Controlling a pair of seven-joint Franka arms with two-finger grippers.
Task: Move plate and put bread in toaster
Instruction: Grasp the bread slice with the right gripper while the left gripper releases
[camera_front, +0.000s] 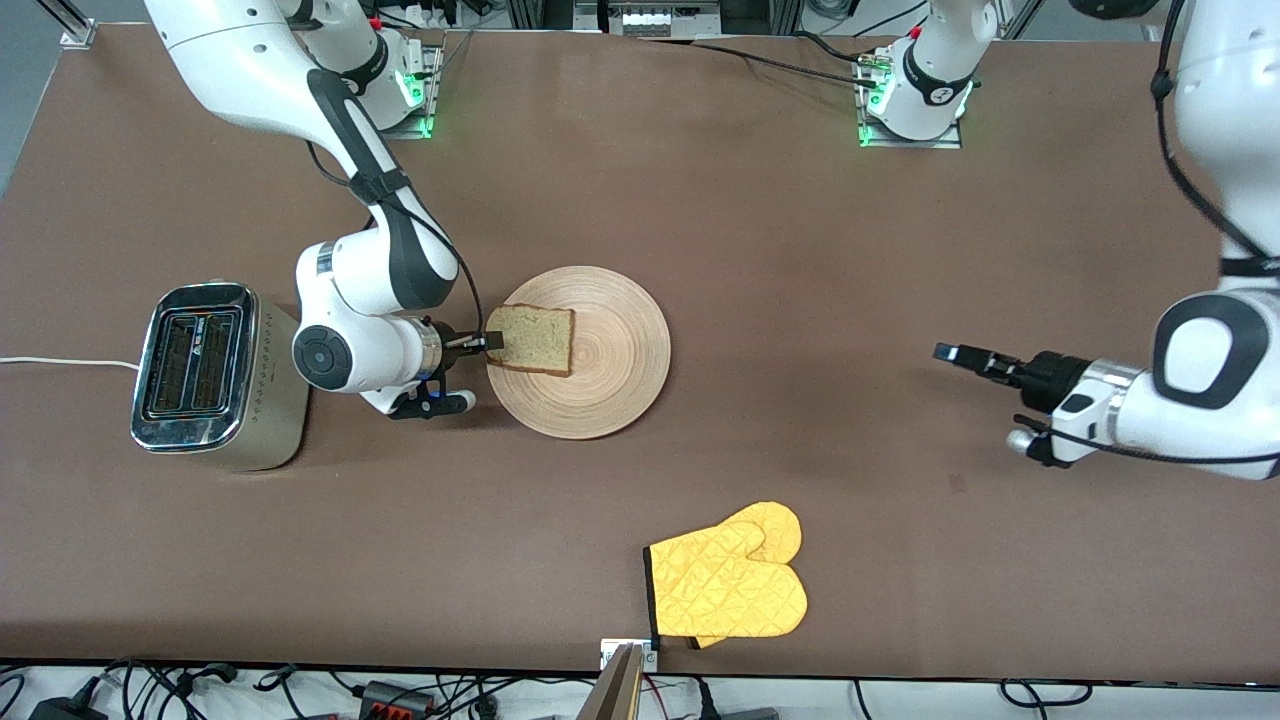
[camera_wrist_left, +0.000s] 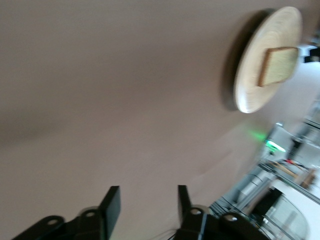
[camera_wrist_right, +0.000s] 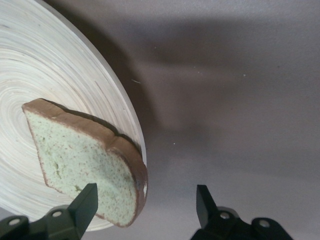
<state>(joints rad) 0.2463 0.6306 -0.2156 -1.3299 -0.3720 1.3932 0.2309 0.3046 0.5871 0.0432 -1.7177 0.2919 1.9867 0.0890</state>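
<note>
The light-wood plate (camera_front: 610, 350) lies mid-table with the bread (camera_front: 532, 340) on its toaster-side edge. My right gripper (camera_front: 492, 343) is open at that edge, level with the bread. In the right wrist view, my right gripper (camera_wrist_right: 147, 195) has the crusted end of the bread (camera_wrist_right: 85, 160) between its spread fingers, untouched; the bread overhangs the rim of the plate (camera_wrist_right: 50, 75). The toaster (camera_front: 205, 375) stands at the right arm's end, slots up. My left gripper (camera_front: 945, 352) is open and empty over bare table; its wrist view (camera_wrist_left: 146, 197) shows the plate (camera_wrist_left: 250, 85) and bread (camera_wrist_left: 278, 65) far off.
A yellow oven mitt (camera_front: 728, 585) lies near the table's front edge, nearer the front camera than the plate. The toaster's white cord (camera_front: 60, 362) runs off the table's end. The right arm's wrist hangs between toaster and plate.
</note>
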